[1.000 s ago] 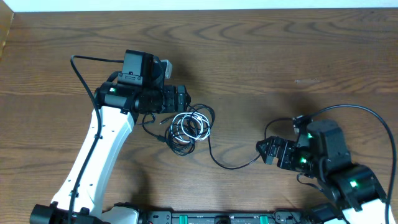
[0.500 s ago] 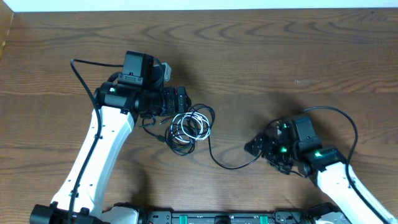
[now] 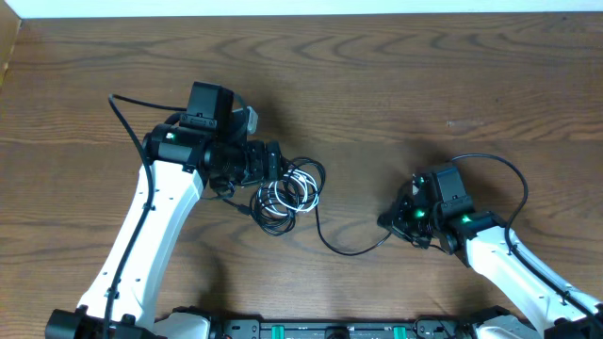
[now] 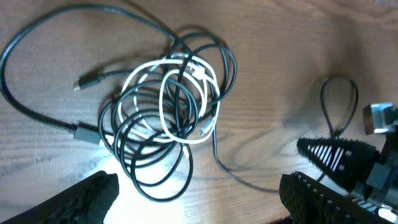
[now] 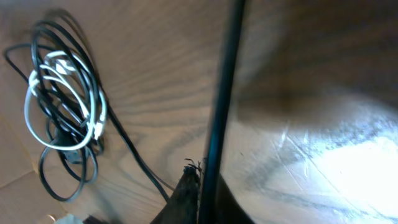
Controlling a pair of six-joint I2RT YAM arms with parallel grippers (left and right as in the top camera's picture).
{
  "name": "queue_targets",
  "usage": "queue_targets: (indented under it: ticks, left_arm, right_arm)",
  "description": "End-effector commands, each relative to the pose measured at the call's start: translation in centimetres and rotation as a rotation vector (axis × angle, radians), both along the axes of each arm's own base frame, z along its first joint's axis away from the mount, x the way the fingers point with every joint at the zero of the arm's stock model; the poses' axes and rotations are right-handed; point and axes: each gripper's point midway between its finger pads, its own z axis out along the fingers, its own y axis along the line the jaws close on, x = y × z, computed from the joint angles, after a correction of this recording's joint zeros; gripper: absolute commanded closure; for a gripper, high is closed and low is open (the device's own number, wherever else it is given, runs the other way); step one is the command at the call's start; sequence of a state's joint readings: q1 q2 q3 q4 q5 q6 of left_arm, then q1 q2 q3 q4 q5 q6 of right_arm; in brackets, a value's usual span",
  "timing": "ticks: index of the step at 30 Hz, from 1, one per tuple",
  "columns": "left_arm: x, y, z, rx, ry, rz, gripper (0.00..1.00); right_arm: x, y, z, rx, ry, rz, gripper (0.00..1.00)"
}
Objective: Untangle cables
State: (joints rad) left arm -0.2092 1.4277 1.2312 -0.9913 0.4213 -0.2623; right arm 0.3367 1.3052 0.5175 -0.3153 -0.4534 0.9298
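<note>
On the brown wood-grain table [image 3: 377,85], the white left arm reaches in from the near left, and its black left gripper [image 3: 273,160] hangs released, jaws spread wide. It holds nothing and sits just left of and above the tangle of thin cables [image 3: 287,193]. The tangle lies left of the table's centre, a loose coil of several black loops. A shorter white cable [image 4: 163,102] is wound through the middle of them. In the left wrist view, a small black plug end [image 4: 78,86] pokes out on the coil's left side. A larger black connector [image 4: 84,132] lies nearer, against the outer loops. One long black cable [image 3: 344,251] leaves the right side of the coil. It sags toward the near edge, then rises rightward to the black right gripper [image 3: 388,222], well apart from the coil on the right side of the table. That gripper is clenched tight. In the right wrist view its fingertips [image 5: 189,183] meet on this black cable, which comes in from the coil and continues blurred past the camera.
</note>
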Motion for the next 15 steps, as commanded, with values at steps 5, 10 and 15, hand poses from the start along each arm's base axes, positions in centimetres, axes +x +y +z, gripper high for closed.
queue_targets:
  ticks: [5, 10, 15]
  left_arm:
    - [-2.0, -0.9, 0.5, -0.027, 0.062, -0.037, 0.12]
    - [-3.7, -1.9, 0.3, -0.013, 0.104, -0.089, 0.19]
    - [-3.7, -2.4, 0.3, -0.008, 0.093, -0.105, 0.23]
  right_arm:
    - [3.8, 2.0, 6.8, 0.103, -0.237, 0.043, 0.99]
    - [7.2, 3.1, 18.1, 0.186, -0.502, 0.047, 0.99]
    - [8.2, 4.2, 28.8, 0.301, -0.702, 0.074, 0.99]
